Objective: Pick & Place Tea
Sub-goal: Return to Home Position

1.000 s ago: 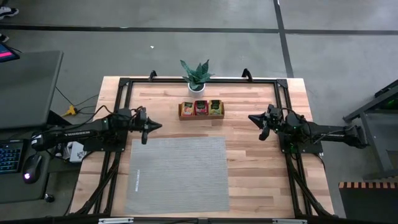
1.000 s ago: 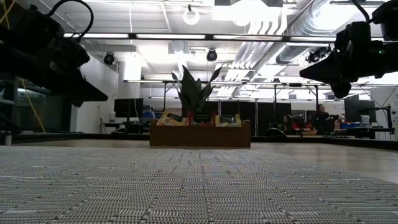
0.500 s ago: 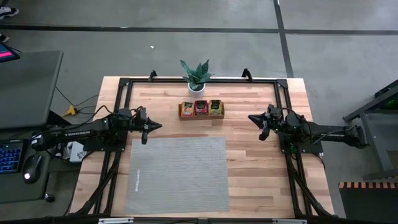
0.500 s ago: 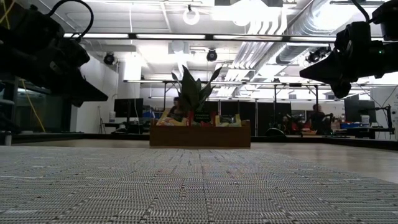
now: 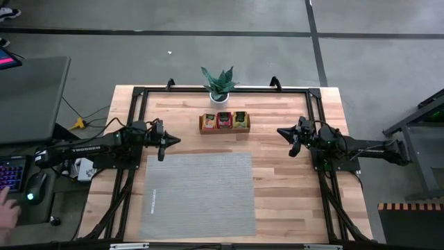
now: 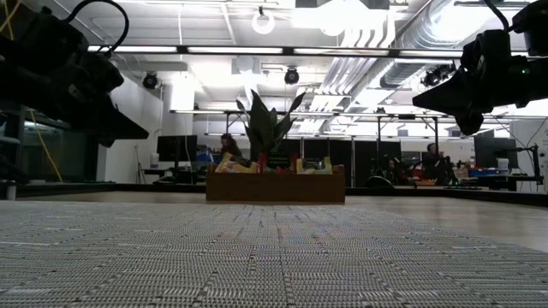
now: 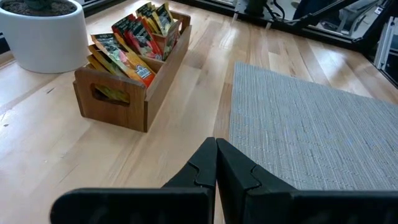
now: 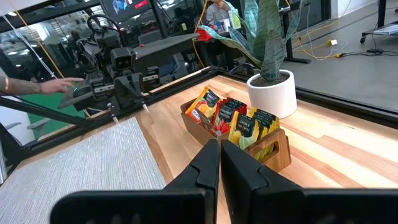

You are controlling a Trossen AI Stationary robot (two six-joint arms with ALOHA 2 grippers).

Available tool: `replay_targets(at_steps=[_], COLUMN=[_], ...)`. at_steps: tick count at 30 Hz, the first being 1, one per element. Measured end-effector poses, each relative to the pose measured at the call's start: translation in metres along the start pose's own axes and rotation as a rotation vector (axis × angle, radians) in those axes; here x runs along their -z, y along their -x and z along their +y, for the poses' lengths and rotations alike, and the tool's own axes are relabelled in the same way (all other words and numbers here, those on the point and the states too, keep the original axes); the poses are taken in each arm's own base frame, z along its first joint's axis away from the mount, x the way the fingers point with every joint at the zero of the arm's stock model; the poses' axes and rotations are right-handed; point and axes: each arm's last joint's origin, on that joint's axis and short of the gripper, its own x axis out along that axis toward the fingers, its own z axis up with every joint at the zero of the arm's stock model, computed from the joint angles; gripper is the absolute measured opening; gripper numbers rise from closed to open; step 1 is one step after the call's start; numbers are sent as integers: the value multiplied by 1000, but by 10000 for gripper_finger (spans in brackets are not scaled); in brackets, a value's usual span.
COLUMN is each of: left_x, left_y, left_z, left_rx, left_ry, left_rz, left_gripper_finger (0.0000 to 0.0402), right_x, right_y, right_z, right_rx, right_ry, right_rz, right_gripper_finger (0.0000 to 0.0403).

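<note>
The tea (image 5: 224,119) stands on edge in the three compartments of a brown wooden tray (image 5: 224,129) at the far middle of the table: yellow-orange sachets on the left, red in the middle, green on the right. They also show in the left wrist view as tea (image 7: 132,38) and in the right wrist view as tea (image 8: 231,118). My left gripper (image 5: 175,141) hovers shut left of the tray, above the wood beside the mat's far left corner. My right gripper (image 5: 281,130) hovers shut right of the tray. Neither holds anything.
A grey ribbed mat (image 5: 198,194) covers the near middle of the table. A potted plant in a white pot (image 5: 219,96) stands just behind the tray. A black frame (image 5: 139,94) runs round the table. A person's hand (image 5: 5,208) is by the keyboard off the table's left.
Both arms have kept still. A person's hand has come into view by the keyboard off the table's left side.
</note>
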Motion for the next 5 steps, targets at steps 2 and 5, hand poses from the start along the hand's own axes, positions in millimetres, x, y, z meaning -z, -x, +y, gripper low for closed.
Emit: replay_targets(at_steps=[2, 5], left_x=[0, 0], left_y=[0, 0], left_z=[0, 0], left_rx=[1, 1], left_ry=[0, 0], left_rz=[0, 0], left_gripper_finger=[1, 1], right_x=[0, 0], right_y=[0, 0], right_z=[0, 0], right_rx=[0, 0], right_ry=[0, 0], right_rz=[0, 0], right_gripper_finger=[12, 12])
